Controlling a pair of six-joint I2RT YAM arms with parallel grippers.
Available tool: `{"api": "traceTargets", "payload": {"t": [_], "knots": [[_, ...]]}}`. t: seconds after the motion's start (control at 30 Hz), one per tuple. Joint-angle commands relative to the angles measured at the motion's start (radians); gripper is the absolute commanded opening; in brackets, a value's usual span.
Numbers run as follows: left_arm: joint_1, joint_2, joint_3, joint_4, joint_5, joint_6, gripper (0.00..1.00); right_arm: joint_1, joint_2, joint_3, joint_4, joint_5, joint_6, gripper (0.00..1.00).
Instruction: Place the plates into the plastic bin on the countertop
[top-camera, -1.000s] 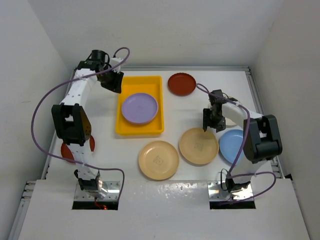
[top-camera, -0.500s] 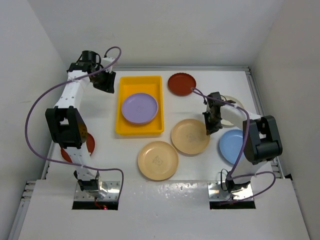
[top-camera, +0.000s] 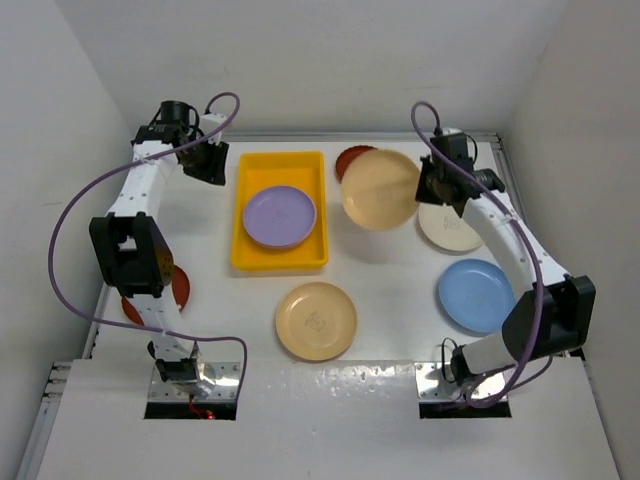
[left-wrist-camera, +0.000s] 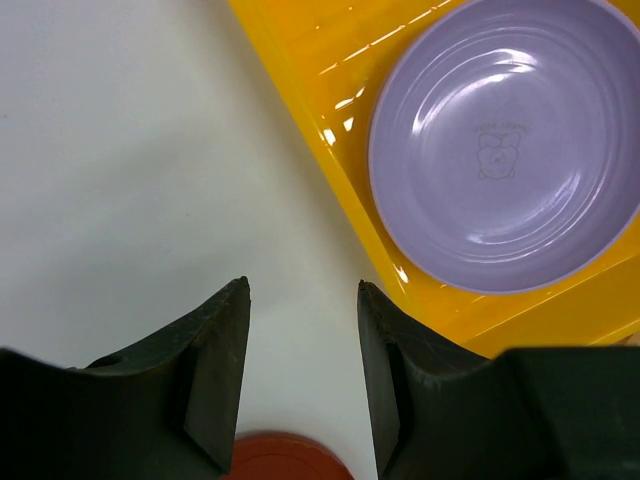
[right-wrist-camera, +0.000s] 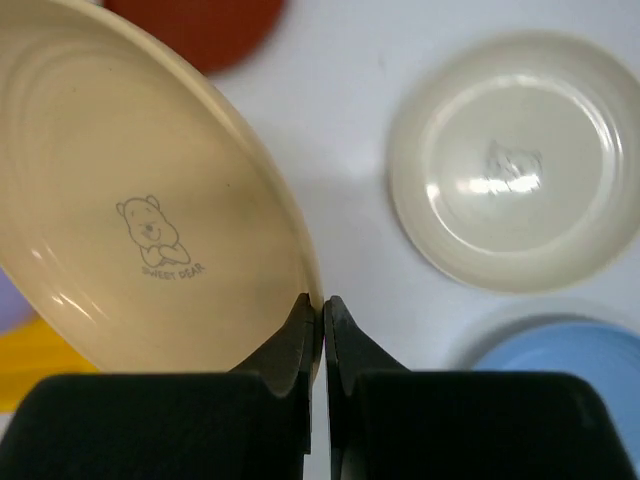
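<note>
My right gripper (right-wrist-camera: 322, 303) is clamped on only the rim of the tan plate (top-camera: 380, 188), raised just right of the plastic bin (top-camera: 280, 168), so I judge a quick swing could twist it loose, while my left gripper (left-wrist-camera: 302, 292) hangs apart and empty left of the bin.

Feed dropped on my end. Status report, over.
Right gripper shut on rim of tan plate, plate lifted right of yellow bin. Left gripper open, empty, left of bin. Purple plate in bin. Nothing seen between plate and bin.

Red plate (top-camera: 346, 158) half behind tan plate (top-camera: 381, 189)
</note>
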Motion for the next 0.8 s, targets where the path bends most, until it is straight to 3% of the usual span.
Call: {"api": "traceTargets", "payload": {"t": [0.0, 0.17, 0.2, 0.37, 0.5, 0.77], "knots": [[0.026, -0.045, 0.005, 0.025, -0.007, -0.017, 0.50, 0.090, 0.031, 0.135, 0.098, 0.018, 0.135, 0.00], [0.035, -0.045, -0.007, 0.034, -0.007, -0.027, 0.50, 0.219, 0.269, 0.385, 0.066, -0.023, 0.192, 0.00], [0.035, -0.045, -0.018, 0.035, -0.019, -0.018, 0.50, 0.242, 0.377, 0.507, 0.021, -0.033, 0.191, 0.00], [0.066, -0.056, -0.038, 0.035, -0.031, -0.017, 0.50, 0.319, 0.599, 0.798, -0.069, -0.085, 0.210, 0.00], [0.075, -0.065, -0.047, 0.035, -0.031, -0.017, 0.50, 0.351, 0.719, 0.844, -0.051, -0.119, 0.235, 0.00], [0.084, -0.065, -0.077, 0.044, -0.020, -0.008, 0.50, 0.374, 0.786, 0.789, -0.025, -0.139, 0.230, 0.00]]}}
